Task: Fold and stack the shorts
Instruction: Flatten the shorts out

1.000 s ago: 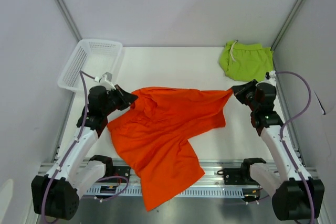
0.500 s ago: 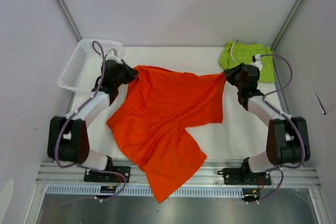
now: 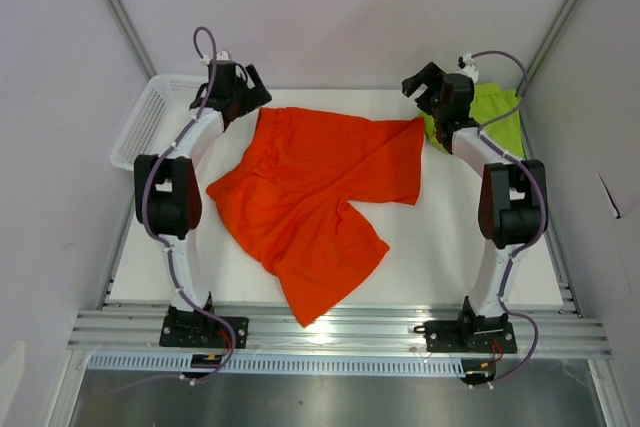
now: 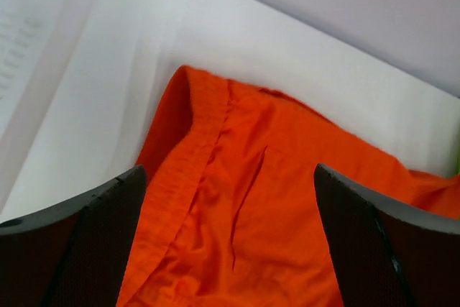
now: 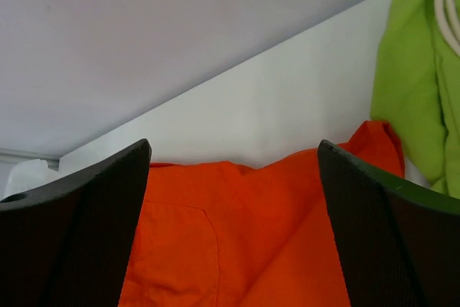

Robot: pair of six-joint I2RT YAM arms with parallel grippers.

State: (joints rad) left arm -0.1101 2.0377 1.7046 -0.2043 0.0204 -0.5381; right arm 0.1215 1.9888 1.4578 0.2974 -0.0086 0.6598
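The orange shorts (image 3: 320, 182) lie spread on the white table (image 3: 470, 247), waistband toward the left, one leg reaching the near edge. My left gripper (image 3: 252, 97) hovers open just above the shorts' back left corner. In the left wrist view the elastic waistband (image 4: 183, 170) lies below the wide-apart fingers (image 4: 79, 249), held by nothing. Open too, my right gripper (image 3: 422, 83) hangs above the back right corner, with orange cloth (image 5: 237, 242) under it. The lime green shorts (image 3: 497, 117) lie bunched at the back right, their white drawstring (image 5: 447, 5) showing.
A white mesh basket (image 3: 148, 122) stands at the back left, beside the left arm. Walls close the table in at the back and both sides. Both arms stretch far from their bases at the near rail (image 3: 330, 332).
Both arms reached toward the back wall, dragging the orange shorts' side edge with them. Both grippers then opened and let the cloth drop flat onto the table.
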